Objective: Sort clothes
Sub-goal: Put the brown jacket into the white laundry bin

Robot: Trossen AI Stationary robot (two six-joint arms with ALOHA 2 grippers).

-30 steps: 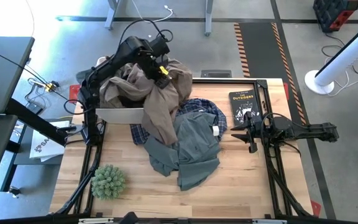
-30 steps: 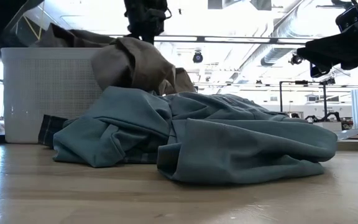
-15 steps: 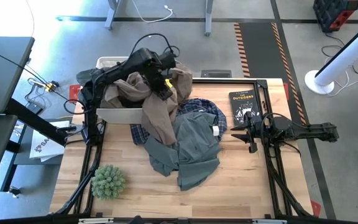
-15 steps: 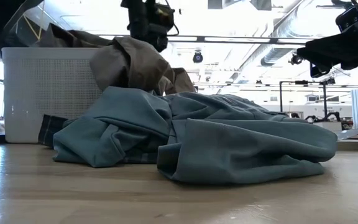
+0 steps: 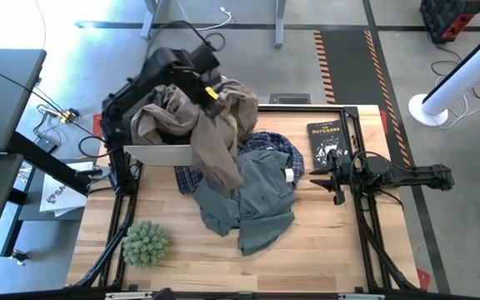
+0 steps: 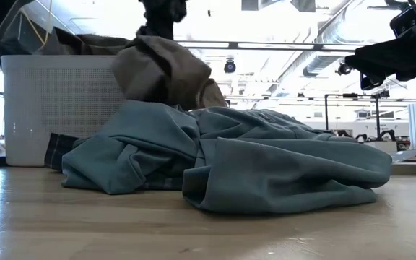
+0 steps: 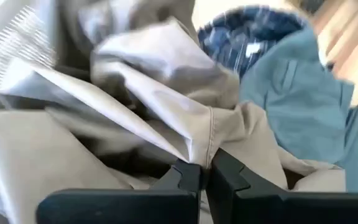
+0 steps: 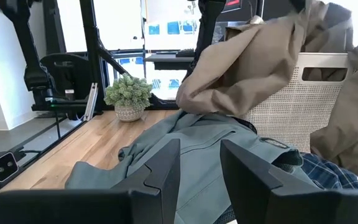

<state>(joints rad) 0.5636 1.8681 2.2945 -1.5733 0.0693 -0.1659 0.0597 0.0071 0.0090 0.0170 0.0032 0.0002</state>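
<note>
A taupe-brown garment (image 5: 215,133) is heaped in the white basket (image 5: 161,155) at the far left and spills over its wall onto the pile. My left gripper (image 5: 209,90) is above the basket, shut on this garment. A grey-green T-shirt (image 5: 257,196) lies crumpled mid-table, partly on a blue plaid shirt (image 5: 269,146). My right gripper (image 5: 333,177) hovers open at the right, clear of the clothes. My left gripper pinches a seamed fold of the taupe-brown garment (image 7: 211,134) between its two fingers, coming from above. The cloth bunches up around the fingertips (image 7: 188,177). The rest of the garment lies in the basket, and one end hangs down onto the pile (image 5: 222,171).
A black book (image 5: 327,140) lies at the far right, just beyond my right gripper. A potted green plant (image 5: 146,242) stands near the front left corner. Bare wood shows along the table's near edge (image 5: 307,267).
My left gripper has dipped into the taupe-brown garment, shut on a fold of it, then risen a little toward the table's far left. The garment's top has been drawn up with it, while its hanging end stays on the pile.
</note>
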